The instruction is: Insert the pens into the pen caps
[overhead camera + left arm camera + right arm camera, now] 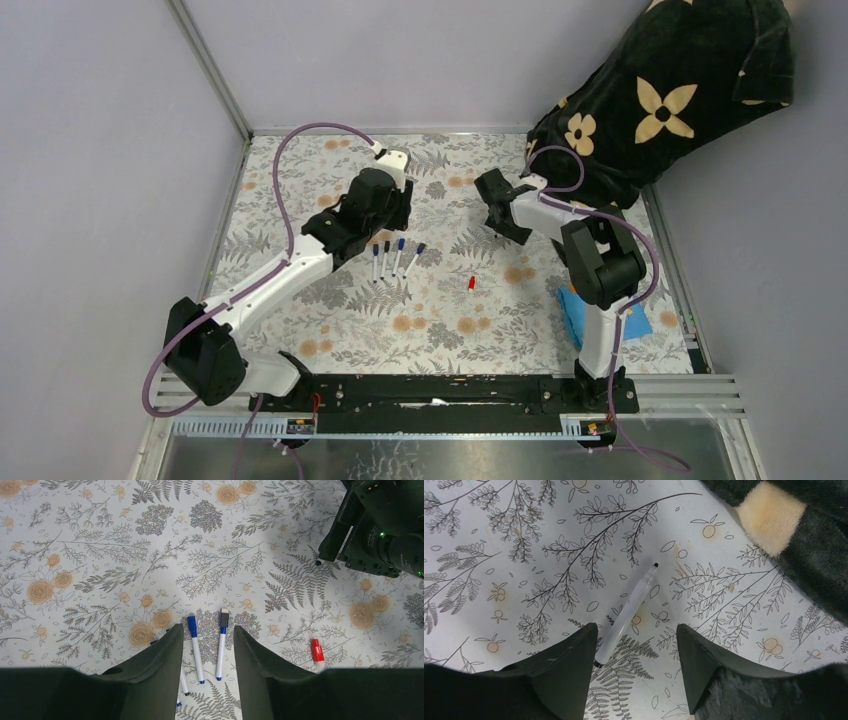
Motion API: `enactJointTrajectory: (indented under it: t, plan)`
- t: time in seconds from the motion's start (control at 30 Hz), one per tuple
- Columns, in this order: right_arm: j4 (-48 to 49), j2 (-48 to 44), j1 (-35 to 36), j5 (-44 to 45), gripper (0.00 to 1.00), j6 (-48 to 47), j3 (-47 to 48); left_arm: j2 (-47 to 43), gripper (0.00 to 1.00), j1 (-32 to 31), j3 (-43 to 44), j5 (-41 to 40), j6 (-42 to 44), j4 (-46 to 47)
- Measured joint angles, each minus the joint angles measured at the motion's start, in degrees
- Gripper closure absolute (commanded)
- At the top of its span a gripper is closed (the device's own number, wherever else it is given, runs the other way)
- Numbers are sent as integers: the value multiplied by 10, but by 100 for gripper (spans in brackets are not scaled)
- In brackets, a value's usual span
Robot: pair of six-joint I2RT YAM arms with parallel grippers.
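right hand [635, 625] stands apart astride slim uncapped white pen [626, 615]; a skewed closing could roll it across floral tabletop [499, 540].

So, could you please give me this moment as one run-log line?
right gripper: open, over uncapped pen | left gripper: open, over capped pens | red cap: lying alone on tablecloth

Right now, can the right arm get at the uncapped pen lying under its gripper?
Probably yes. The right gripper stands open above the pen, which lies uncovered between its fingers, slanted across the gap. The dark flowered fabric lies off to the side, not touching it.
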Motion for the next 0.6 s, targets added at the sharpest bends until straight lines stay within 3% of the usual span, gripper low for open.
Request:
enactJointTrajectory:
  t: [0.6]
  plan:
    - [28,15,-12,-7,67,-29,0,7,52,0,0,-1,1,0]
